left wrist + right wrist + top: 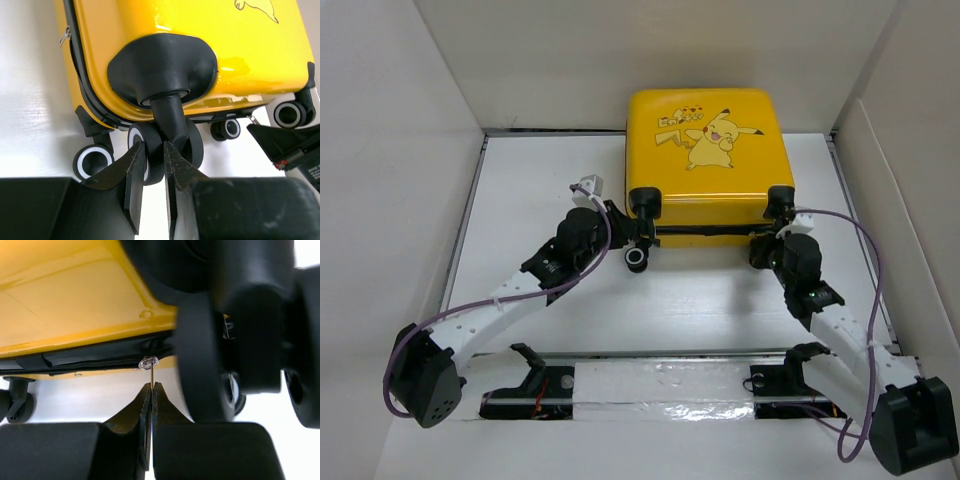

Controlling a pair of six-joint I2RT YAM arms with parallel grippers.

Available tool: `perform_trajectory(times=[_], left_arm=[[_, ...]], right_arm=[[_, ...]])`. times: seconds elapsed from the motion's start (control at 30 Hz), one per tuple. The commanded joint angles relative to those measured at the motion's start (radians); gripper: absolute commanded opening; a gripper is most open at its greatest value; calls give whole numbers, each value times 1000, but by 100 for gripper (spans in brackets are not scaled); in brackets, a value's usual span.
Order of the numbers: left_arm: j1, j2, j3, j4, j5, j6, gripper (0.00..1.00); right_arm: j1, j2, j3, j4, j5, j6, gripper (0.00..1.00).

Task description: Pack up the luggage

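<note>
A blurred wheel (200, 360) blocks much of the luggage (75, 300), itself cropped at the top edge.

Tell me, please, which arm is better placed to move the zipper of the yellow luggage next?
Right. The right hand is shut on the zipper pull of the luggage, ready to drag it along. The left hand pinches a wheel, so it probably only steadies the case.

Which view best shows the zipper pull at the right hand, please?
Right wrist: the pull is close up, pinched in the shut right hand. Top view shows only that hand at the luggage seam; left wrist view, the pull only small, at the right edge.
</note>
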Motion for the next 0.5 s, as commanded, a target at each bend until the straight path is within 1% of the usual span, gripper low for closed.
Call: perform_trajectory(times=[0.0,0.1,0.2,0.23,0.3,0.37,0.43,0.47], left_arm=[[41,-53,-4,122,-124,14,0],[51,-53,-13,145,-100,19,0],[51,-44,-22,172,-55,18,0],[51,-36,-18,176,-43,22,0],[10,-4,-10,206,-1,24,0],[-27,33,19,214,28,30,0],[-59,82,53,238,57,25,0],[-70,93,65,248,75,19,0]], right_arm=[[-40,-85,-31,-13,107,10,0],[-53,-117,-44,11,59,-13,0],[-53,-72,-23,8,-17,-50,0],[-32,-59,-28,24,-48,-51,0],[8,-36,-41,111,-73,-45,0],[120,-3,-41,183,-87,-24,0],[235,77,24,200,-30,-5,0],[366,106,50,212,-4,-1,0]])
